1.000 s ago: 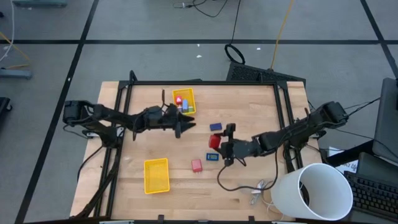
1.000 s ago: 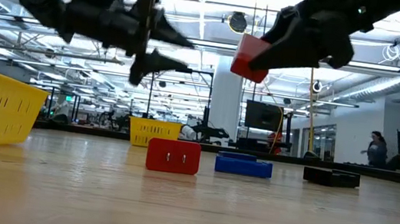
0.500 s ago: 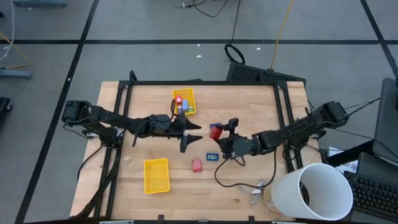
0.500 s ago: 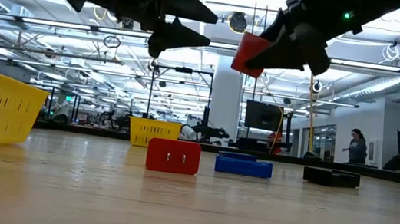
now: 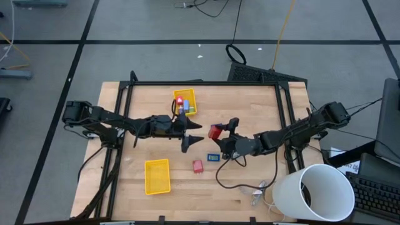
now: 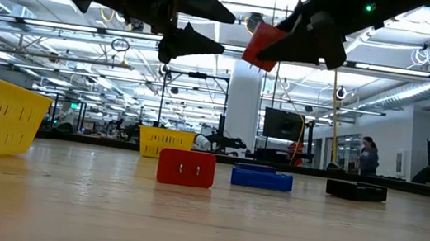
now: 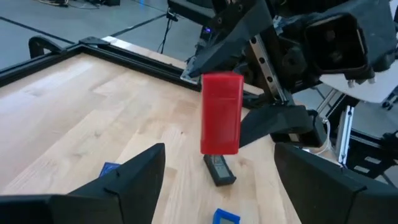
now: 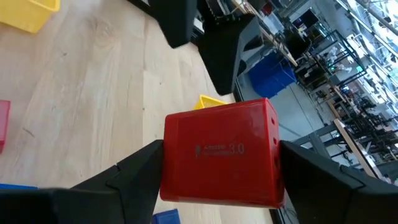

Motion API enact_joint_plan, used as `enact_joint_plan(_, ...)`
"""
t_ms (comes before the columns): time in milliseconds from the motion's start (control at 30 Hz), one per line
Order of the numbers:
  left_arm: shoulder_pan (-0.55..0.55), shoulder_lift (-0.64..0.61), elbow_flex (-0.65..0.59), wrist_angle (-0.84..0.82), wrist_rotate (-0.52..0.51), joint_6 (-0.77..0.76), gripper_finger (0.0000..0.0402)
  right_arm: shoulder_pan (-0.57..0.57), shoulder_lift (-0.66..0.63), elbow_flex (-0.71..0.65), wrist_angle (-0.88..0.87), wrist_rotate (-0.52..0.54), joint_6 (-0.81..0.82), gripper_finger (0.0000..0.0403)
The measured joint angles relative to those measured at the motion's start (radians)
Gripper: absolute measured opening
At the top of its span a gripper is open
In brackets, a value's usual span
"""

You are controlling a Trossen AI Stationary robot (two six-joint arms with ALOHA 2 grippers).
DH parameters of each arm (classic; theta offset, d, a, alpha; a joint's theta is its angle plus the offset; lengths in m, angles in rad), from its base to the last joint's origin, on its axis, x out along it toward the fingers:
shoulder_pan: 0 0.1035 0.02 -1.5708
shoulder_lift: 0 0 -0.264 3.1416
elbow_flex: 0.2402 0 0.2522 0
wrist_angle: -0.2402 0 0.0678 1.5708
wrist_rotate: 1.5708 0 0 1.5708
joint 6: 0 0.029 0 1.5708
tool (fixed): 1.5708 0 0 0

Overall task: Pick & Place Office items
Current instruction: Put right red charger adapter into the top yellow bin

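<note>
My right gripper [image 5: 224, 134] is shut on a red block [image 5: 215, 132] held in the air over the table's middle. Facing it from the left, my left gripper [image 5: 192, 137] stands open and touches nothing; the block [image 7: 221, 112] hangs just beyond its fingertips. On the wood lie a pink-red block [image 5: 198, 166], a small blue-and-black piece [image 5: 214, 157] and, in the low view, a blue piece [image 6: 261, 177] and a black piece [image 6: 356, 189]. A yellow tray [image 5: 187, 94] at the far middle holds a few small red and blue pieces. My right gripper pinches the red block between its two fingers, one on each of two opposite side faces [image 8: 169, 155]. The fingers [image 8: 127, 180] come about level from the table's right. The block is lifted clear of the table, tipped, its printed face toward the wrist camera.
A second yellow tray [image 5: 157, 176] lies near the front left. A white bucket [image 5: 319, 190] stands off the front right corner, with silvery bits and a cable [image 5: 259, 190] beside it. Black frame rails [image 5: 203, 83] run along the table's edges.
My left gripper has left the far yellow tray, moving toward the table's middle and up, rolling, and has opened wider. My right gripper has turned, swinging the red block a little toward the far edge and upward, tipping it; the block stays held.
</note>
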Motion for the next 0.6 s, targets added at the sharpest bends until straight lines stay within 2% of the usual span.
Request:
enact_joint_plan(167,-0.003,0.000,0.000,0.033,-0.053,-0.019,0.0295,0.000,0.000,0.000,0.000,-0.001,0.004,0.0280)
enact_joint_plan(467,-0.006,0.000,0.000,0.036,-0.061,-0.013,0.0298,0.000,0.000,0.000,0.008,-0.002,0.008,0.0281)
enact_joint_plan(600,-0.015,0.047,0.004,0.080,-0.082,0.007,0.0297,0.000,0.000,0.000,0.007,-0.003,0.014,0.0281)
